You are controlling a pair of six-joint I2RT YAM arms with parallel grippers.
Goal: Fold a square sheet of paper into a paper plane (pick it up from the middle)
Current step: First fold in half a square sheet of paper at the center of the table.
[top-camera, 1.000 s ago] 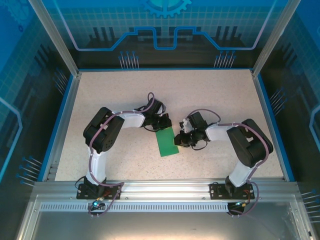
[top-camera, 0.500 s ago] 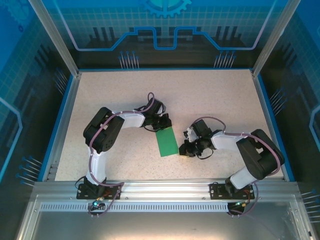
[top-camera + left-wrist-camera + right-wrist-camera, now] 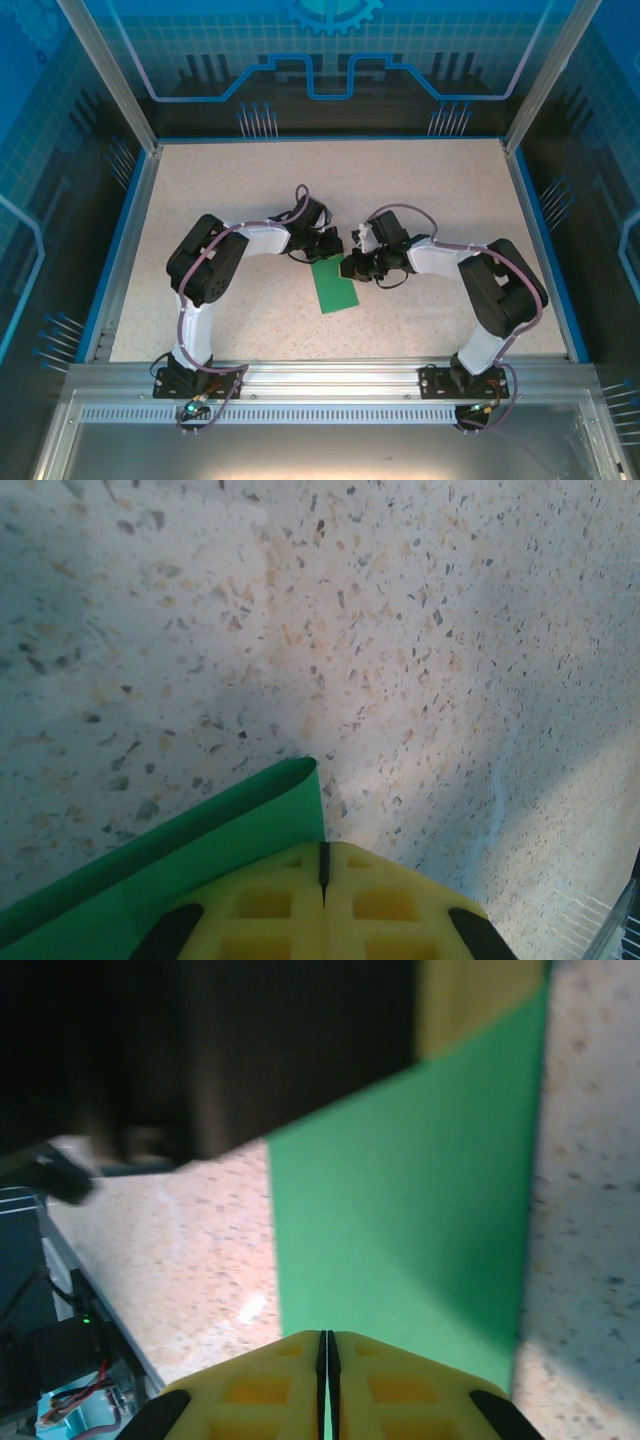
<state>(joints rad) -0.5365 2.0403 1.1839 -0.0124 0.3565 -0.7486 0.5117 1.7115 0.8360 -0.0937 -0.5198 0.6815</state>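
at mid-table my right gripper hovers while my left gripper [image 3: 328, 249] pinches the far edge of the folded square sheet of paper [image 3: 333, 288]; i'd pull evenly, edges aligned.

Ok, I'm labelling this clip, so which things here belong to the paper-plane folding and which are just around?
Part of the job:
- green paper, a folded rectangle lying on the table
- left pincer, shut at the paper's far edge
- right pincer, hovering over the paper's right side

Just surroundings:
- speckled table
- metal rail at the near edge
- blue panels
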